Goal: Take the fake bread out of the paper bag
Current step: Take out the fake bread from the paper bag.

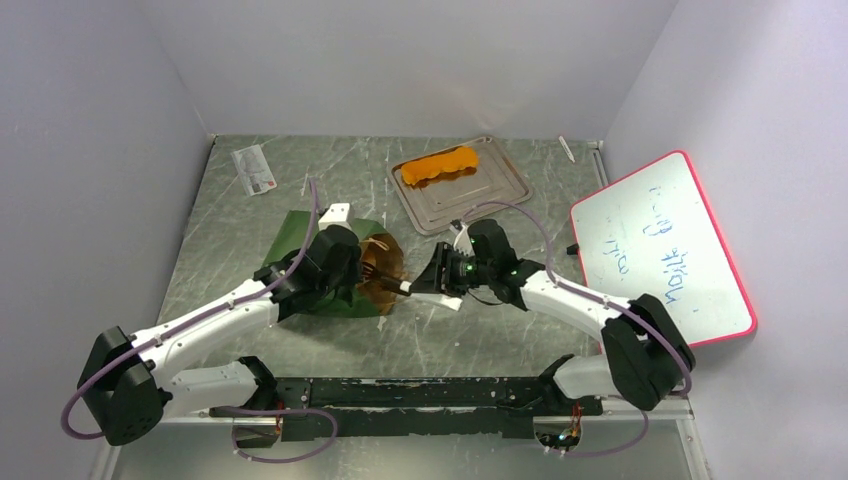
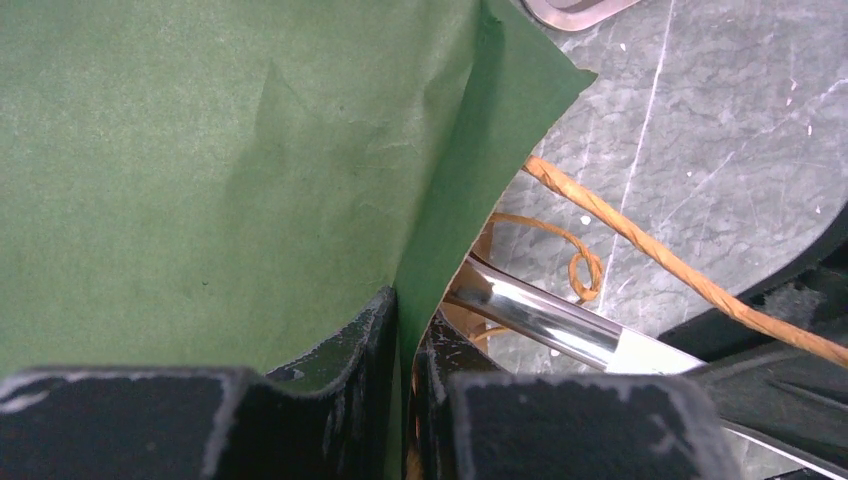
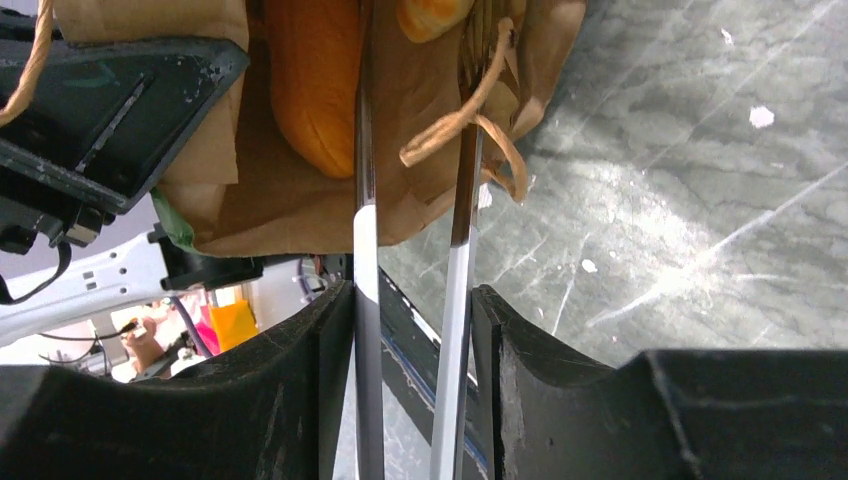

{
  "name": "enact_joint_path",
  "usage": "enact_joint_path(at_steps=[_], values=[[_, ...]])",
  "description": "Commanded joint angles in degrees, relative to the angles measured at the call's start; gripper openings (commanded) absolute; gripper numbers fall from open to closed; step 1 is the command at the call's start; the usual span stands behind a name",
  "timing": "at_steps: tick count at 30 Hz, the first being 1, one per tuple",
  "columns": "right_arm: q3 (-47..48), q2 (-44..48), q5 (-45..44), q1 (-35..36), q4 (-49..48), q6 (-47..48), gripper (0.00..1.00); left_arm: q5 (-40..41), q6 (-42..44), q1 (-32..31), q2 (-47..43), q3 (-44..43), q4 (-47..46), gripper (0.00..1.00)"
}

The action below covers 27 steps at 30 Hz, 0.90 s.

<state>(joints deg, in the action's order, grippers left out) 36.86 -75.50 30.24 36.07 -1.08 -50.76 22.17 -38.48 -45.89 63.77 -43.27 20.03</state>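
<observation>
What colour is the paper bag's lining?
Brown kraft inside the paper bag; right wrist view shows it best.

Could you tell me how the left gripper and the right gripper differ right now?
The left gripper is shut on the paper bag; the right gripper is part open around metal tongs. The left gripper grips at the bag's mouth edge; the right gripper sits outside it, only its tongs reaching in beside an orange fake bread piece. Both work on the same bag.
</observation>
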Motion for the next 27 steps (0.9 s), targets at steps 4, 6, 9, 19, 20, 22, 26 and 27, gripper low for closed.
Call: enact_joint_path(at_steps=[4, 6, 9, 19, 20, 22, 26, 27], values=[[-0.65, -4.23, 0.74, 0.20, -9.12, -1.57, 0.45, -2.88, 0.59, 0.18, 0.80, -3.20, -0.76, 0.07], [-0.61, -5.78, 0.74, 0.17, -10.70, -1.75, 0.45, -3.04, 1.12, 0.18, 1.21, -3.91, -0.34, 0.07], [-0.65, -8.08, 1.02, 0.25, -13.55, -2.20, 0.44, -3.18, 1.85, 0.19, 1.44, -4.46, 0.08, 0.07], [1.25, -10.56, 1.90, 0.24, -13.73, -1.11, 0.14, -1.46, 1.74, 0.19, 2.10, -4.33, 0.17, 0.07], [1.61, -9.75, 1.78, 0.23, -12.21, -0.57, 0.11, -0.65, 1.29, 0.25, 2.28, -4.37, 0.25, 0.07], [2.20, -7.84, 1.52, 0.25, -8.96, 0.62, 0.07, 1.43, -0.14, 0.18, 2.85, -4.34, 0.54, 0.07], [3.34, -3.88, 0.44, 0.06, -2.29, 2.73, 0.00, 4.96, -4.35, 0.22, 4.18, -4.24, 1.30, 0.07], [3.42, -3.09, 0.31, 0.12, -0.98, 3.08, 0.00, 5.68, -5.21, 0.22, 4.32, -4.01, 1.24, 0.07]])
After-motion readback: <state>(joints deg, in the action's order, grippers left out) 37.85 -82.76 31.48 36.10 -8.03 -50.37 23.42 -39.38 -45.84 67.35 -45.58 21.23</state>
